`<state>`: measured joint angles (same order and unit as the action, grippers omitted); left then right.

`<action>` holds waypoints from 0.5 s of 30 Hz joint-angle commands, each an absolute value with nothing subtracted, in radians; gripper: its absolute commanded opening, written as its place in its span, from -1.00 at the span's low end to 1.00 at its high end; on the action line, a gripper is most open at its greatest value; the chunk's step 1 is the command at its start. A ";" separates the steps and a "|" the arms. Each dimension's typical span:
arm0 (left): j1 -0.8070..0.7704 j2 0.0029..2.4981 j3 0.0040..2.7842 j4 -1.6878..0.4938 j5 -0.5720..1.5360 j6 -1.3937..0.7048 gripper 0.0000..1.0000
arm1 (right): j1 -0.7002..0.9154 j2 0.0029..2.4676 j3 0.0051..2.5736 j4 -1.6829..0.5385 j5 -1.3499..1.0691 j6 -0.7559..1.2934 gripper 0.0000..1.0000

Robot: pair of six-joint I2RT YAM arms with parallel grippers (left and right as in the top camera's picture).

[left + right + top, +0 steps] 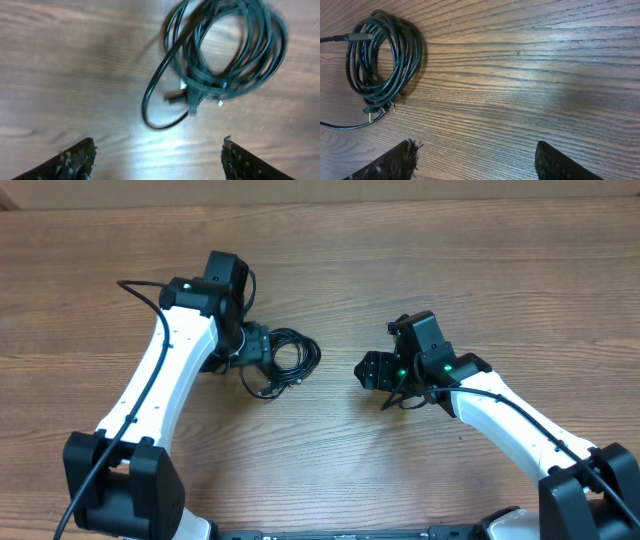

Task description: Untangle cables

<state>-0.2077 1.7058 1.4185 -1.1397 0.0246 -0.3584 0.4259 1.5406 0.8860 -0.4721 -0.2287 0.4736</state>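
Left wrist view shows you the cables as one black bundle, wound in a ring and lying flat on the wooden table. One loose loop hangs out of the ring toward the camera, and a small plug sits just beside it. The left gripper hovers near this bundle with its jaws wide apart and nothing between them. The right gripper is well apart from the bundle, on the other side. It is also wide apart and has hold of nothing.

In my judgement the untangling is at its start: no cord is separated yet. For the next move you need a first grasp. The loose loop looks the easiest target. Bring the left fingers around it only, not around the whole ring. Then the right gripper must come closer to hold the rest down.
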 commanded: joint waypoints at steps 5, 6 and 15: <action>-0.233 1.721 1.423 -0.874 0.057 -0.353 0.13 | 0.425 1.539 0.895 -0.470 -0.218 0.471 0.47; -0.238 1.726 1.423 -0.847 0.070 -0.330 -0.07 | 0.425 1.539 0.895 -0.470 -0.218 0.471 0.47; -0.252 1.793 1.422 -0.907 -0.060 -0.258 0.46 | 0.425 1.539 0.895 -0.485 -0.218 0.471 0.47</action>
